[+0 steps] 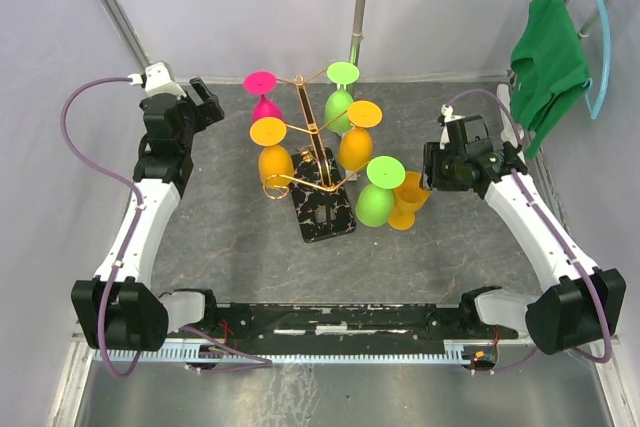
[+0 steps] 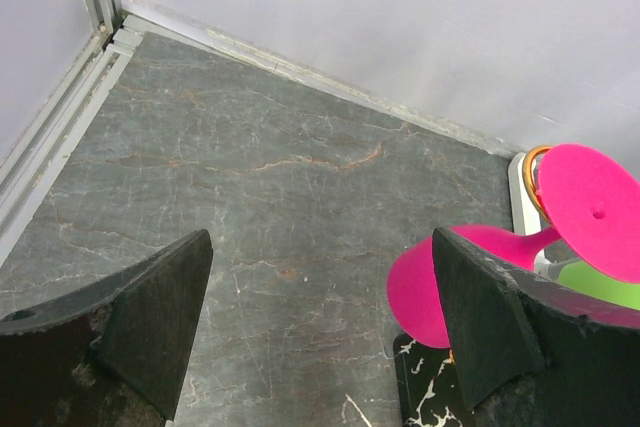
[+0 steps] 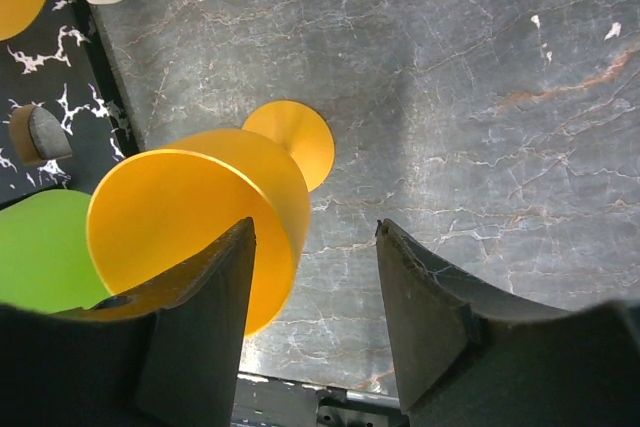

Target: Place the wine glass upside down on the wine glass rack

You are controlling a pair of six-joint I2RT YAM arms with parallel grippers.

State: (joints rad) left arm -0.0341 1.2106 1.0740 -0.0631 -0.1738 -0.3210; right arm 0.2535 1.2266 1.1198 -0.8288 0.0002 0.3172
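Observation:
The gold wine glass rack [image 1: 305,137] stands on its black marbled base [image 1: 325,215] mid-table. Several glasses hang upside down on it: pink [image 1: 264,99], orange [image 1: 274,155], green [image 1: 340,102], orange [image 1: 357,139] and green [image 1: 377,197]. One orange wine glass [image 1: 408,202] stands upright on the table right of the base. My right gripper [image 1: 432,169] is open just right of and above it. In the right wrist view the gripper [image 3: 315,227] is empty, with the glass [image 3: 190,212] beside its left finger. My left gripper [image 1: 208,102] [image 2: 322,247] is open and empty, left of the pink glass [image 2: 470,282].
A white pole stand [image 1: 360,7] rises behind the rack, and its rail carries a green cloth [image 1: 548,57] on a blue hanger at the right. Grey walls enclose the table on the left, back and right. The rack's base shows in both wrist views [image 2: 430,392] [image 3: 50,77].

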